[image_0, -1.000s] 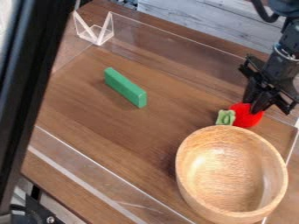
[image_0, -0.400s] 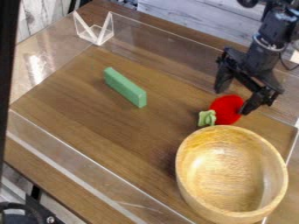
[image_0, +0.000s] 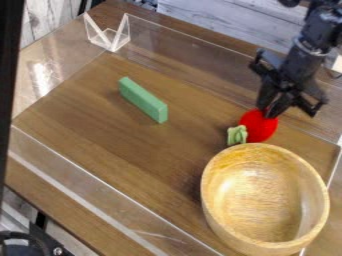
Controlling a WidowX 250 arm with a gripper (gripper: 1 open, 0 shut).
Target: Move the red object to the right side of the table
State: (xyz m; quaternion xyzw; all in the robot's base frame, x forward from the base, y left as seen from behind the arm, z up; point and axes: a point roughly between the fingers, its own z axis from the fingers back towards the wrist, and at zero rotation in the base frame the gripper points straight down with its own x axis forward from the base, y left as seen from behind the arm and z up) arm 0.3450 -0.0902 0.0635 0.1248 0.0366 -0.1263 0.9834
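Observation:
The red object (image_0: 258, 125), a small round toy fruit with a green stub on its left, lies on the table (image_0: 120, 160) at the right, just behind the wooden bowl. My gripper (image_0: 277, 108) hangs from above right, its dark fingers drawn together just over the fruit's upper right side. The fingers look shut, and the fruit rests on the wood below them, not between them.
A large wooden bowl (image_0: 209, 186) fills the front right corner, close to the fruit. A green rectangular block (image_0: 143, 100) lies left of centre. Low clear walls edge the table, with a clear folded stand (image_0: 107, 32) at the back left.
The gripper's jaws stood wide apart around the fruit half a second ago and have now drawn together. The fruit sits slightly left of where it was a second ago.

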